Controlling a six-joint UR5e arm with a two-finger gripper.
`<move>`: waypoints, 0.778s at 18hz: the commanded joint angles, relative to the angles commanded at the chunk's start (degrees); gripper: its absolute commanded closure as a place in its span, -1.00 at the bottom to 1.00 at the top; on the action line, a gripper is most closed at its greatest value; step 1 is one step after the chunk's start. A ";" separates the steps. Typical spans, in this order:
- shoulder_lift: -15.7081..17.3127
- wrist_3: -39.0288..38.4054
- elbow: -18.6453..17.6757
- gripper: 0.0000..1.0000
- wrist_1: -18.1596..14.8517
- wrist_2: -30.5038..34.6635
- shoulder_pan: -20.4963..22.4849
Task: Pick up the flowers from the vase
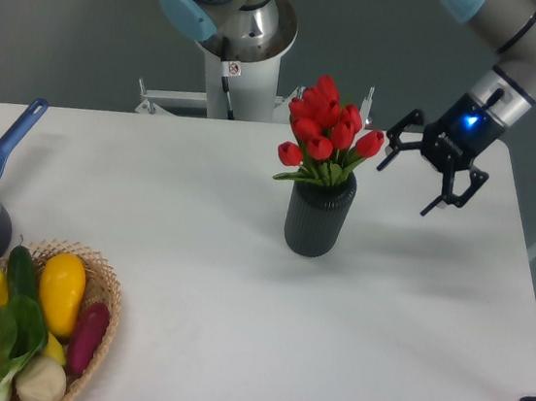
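Gripper (410,175): it hung with its fingers spread wide and nothing between them, just right of the blooms, turned sideways, probably to reach the bunch from the side.
Flowers (327,129): red tulips with smooth buds and green leaves stood in the vase, fanning above its mouth.
Vase (318,214): dark grey, finely ribbed cylinder, upright near the middle of the table (242,256).
Stage: approach, I think; nothing was gripped yet.

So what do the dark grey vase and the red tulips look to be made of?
The dark grey ribbed cylindrical vase looks like matte ceramic or moulded plastic: fine vertical ribs, no glare. The bunch of red tulips with green leaves looks artificial, probably plastic or fabric: evenly coloured, stiff closed heads, though the picture cannot settle it.
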 joint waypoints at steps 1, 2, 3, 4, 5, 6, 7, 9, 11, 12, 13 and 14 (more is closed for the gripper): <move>0.18 0.44 0.00 -1.00 -0.88 0.17 -0.09; 0.35 1.31 -0.09 -1.00 -1.32 0.96 -0.26; 0.35 2.02 -0.09 -1.00 -1.42 2.36 -0.61; 0.35 2.89 0.00 -1.00 -1.50 3.16 -1.05; 0.35 3.60 0.09 -1.00 -1.76 3.16 -1.92; 0.35 3.95 -0.09 -1.00 -1.77 3.34 -2.72; 0.35 5.87 -0.26 -1.00 -1.77 3.86 -3.59; 0.35 7.03 0.44 -1.00 -2.29 5.44 -4.74; 0.44 7.47 0.35 -1.00 -3.43 5.36 -5.01; 0.79 8.26 0.35 -1.00 -3.70 5.28 -5.44; 0.88 8.87 0.35 -1.00 -3.79 5.27 -5.88; 1.05 8.97 0.09 -1.00 -3.79 5.19 -6.15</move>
